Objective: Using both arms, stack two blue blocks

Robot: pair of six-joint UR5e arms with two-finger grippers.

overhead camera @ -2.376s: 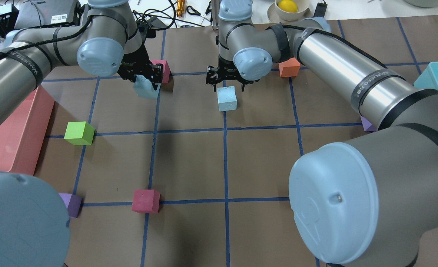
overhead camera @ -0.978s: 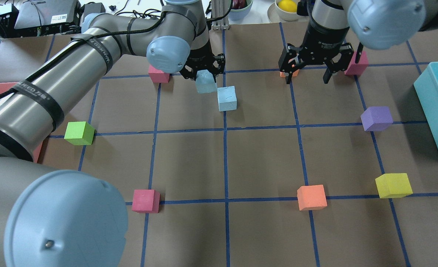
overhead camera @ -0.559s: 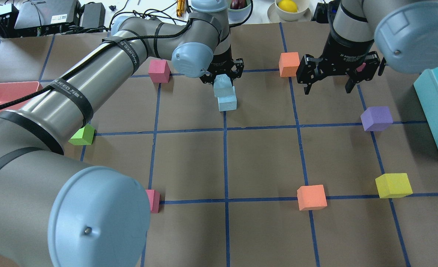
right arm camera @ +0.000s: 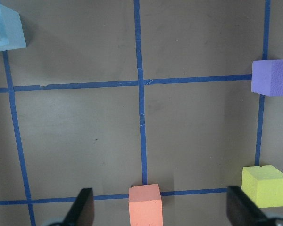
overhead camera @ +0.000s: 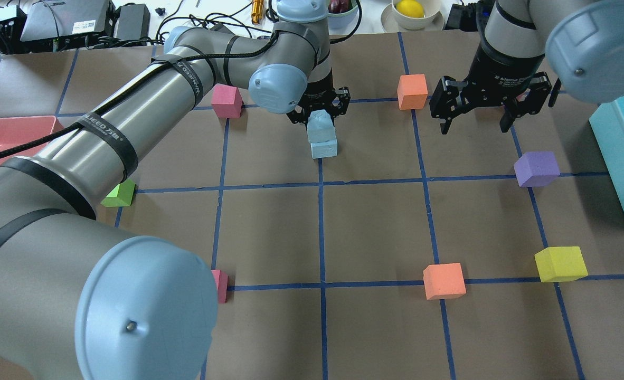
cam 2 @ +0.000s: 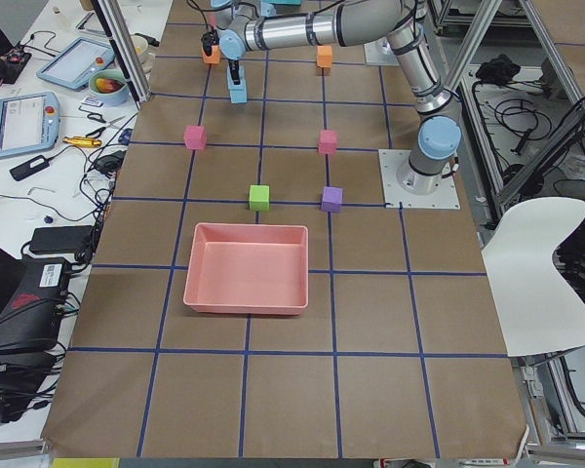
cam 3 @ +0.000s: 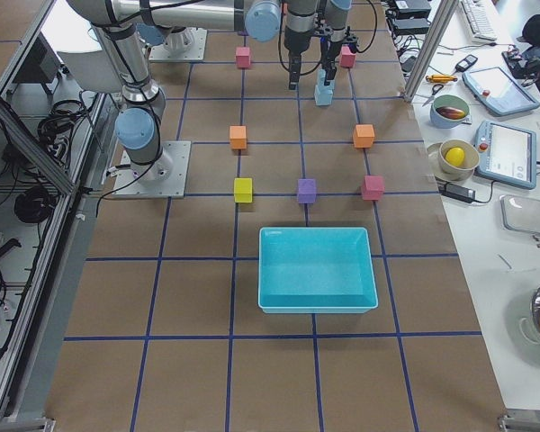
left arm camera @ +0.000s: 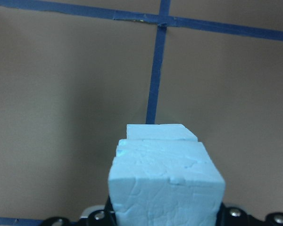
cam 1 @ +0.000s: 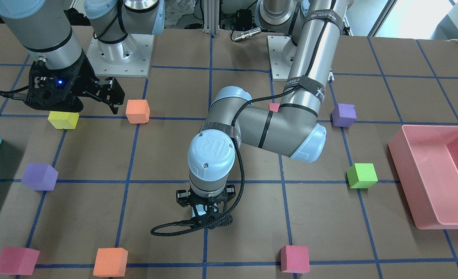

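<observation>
My left gripper [overhead camera: 320, 112] is shut on a pale blue block [overhead camera: 320, 126] and holds it directly over the second blue block [overhead camera: 324, 149], which sits on a blue tape line. In the left wrist view the held block [left arm camera: 165, 183] covers most of the lower block [left arm camera: 160, 131], slightly offset. I cannot tell whether they touch. In the front-facing view the left gripper [cam 1: 207, 211] hides nearly all of both blocks. My right gripper [overhead camera: 475, 113] is open and empty, hovering to the right, apart from the blocks. It also shows in the front-facing view [cam 1: 114, 97].
An orange cube [overhead camera: 412, 91] sits between the two grippers. A pink cube [overhead camera: 226, 101] lies left of the stack. Purple [overhead camera: 537, 169], yellow [overhead camera: 560, 264], orange [overhead camera: 444, 281] and green [overhead camera: 119, 194] cubes are scattered. A teal bin [overhead camera: 621, 153] stands at right, a pink tray [overhead camera: 6, 132] at left.
My left gripper carried its blue block rightward from beside the pink cube to over the other blue block. My right gripper left that block and moved away to the right, staying open.
</observation>
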